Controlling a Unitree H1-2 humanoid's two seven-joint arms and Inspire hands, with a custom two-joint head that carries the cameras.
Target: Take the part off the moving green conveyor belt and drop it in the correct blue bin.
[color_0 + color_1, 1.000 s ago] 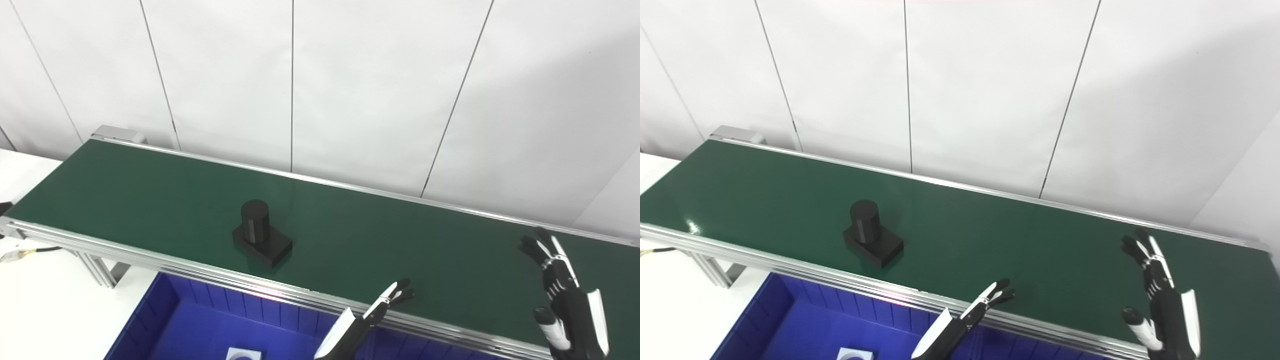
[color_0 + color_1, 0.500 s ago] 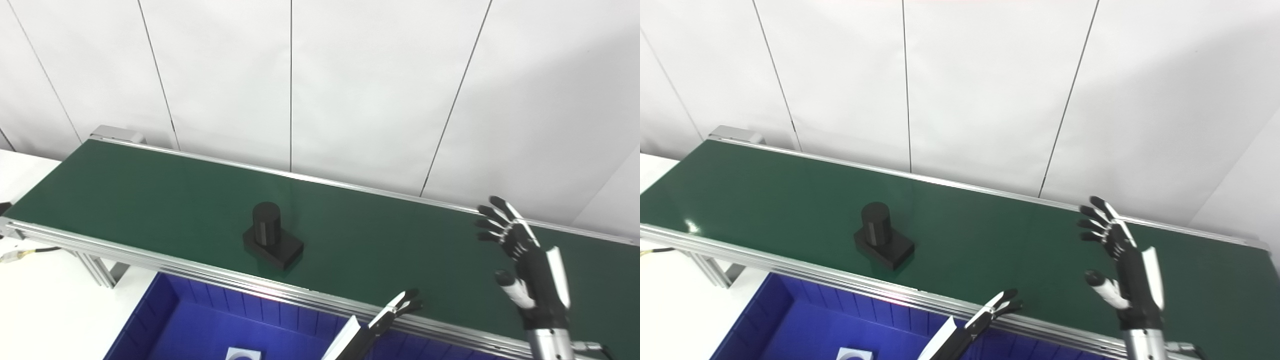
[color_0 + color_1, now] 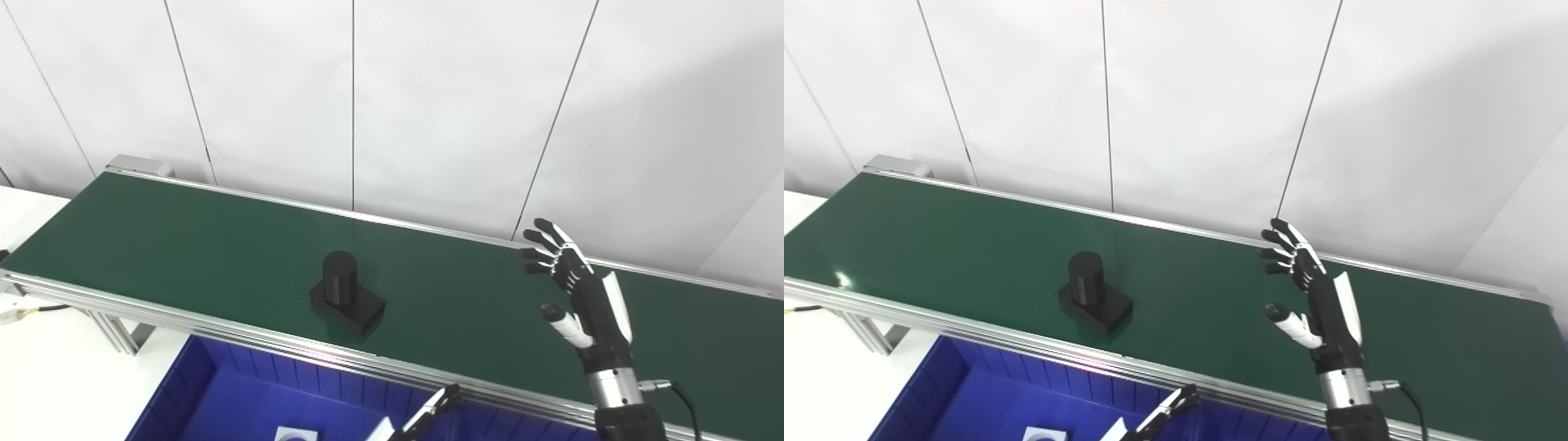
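My two head cameras are sitting side by side and looking down and forward, from fairly near, across the long dark green conveyor belt (image 3: 184, 245) toward the white panelled wall (image 3: 429, 110) behind it. Both are taking in almost the same stretch, from the belt's silver aluminium frame rail (image 3: 968, 334) to the deep blue plastic bin (image 3: 968, 398) at the bottom edge. The right eye is showing everything shifted slightly leftward.

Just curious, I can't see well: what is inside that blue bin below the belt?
Inside the blue bin, a small white item lies on its floor, cut off by the picture's edge. The left hand covers part of the bin.
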